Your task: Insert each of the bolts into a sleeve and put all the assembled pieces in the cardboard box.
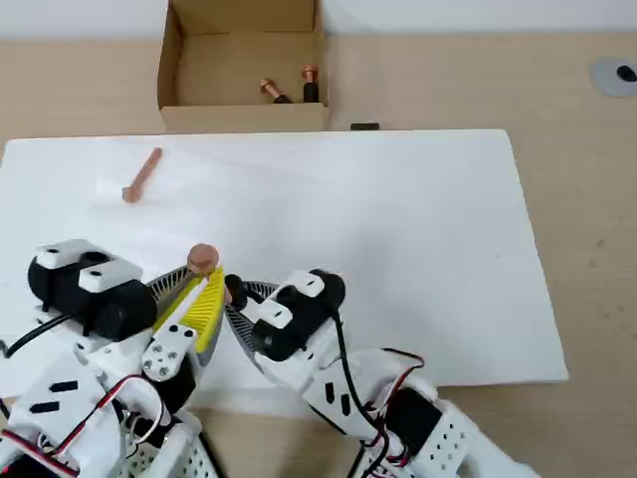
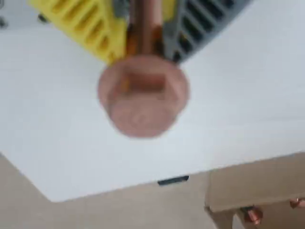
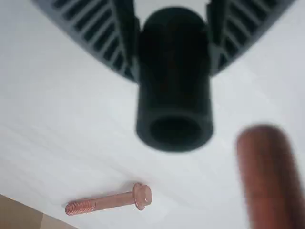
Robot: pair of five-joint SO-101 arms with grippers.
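Firmly pinched in the jaws of the left gripper (image 2: 143, 43) — copper bolt (image 2: 143, 95), head past the tips. Likewise clamped by the right gripper (image 3: 174, 47) — black sleeve (image 3: 174, 95), mouth protruding.

Cardboard box (image 1: 242, 118) sat on table (image 1: 577, 199) behind the sheet (image 1: 398, 249), two assembled pieces (image 1: 310, 88) inside near its right wall. Loose bolt (image 1: 142, 175) lay on sheet's far left. Over the sheet's left-middle part, left gripper (image 2: 145, 33) with held bolt (image 2: 143, 95) was just left of right gripper (image 3: 174, 43) with sleeve (image 3: 174, 81).
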